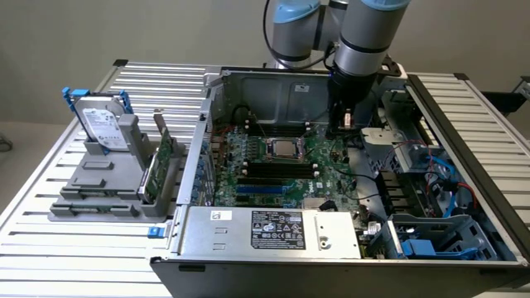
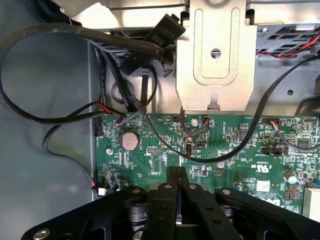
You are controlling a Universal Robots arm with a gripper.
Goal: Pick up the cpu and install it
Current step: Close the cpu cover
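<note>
Just one cpu (image 1: 281, 148) lies in one socket (image 1: 266, 148), fingers (image 2: 172, 186) closed.
</note>
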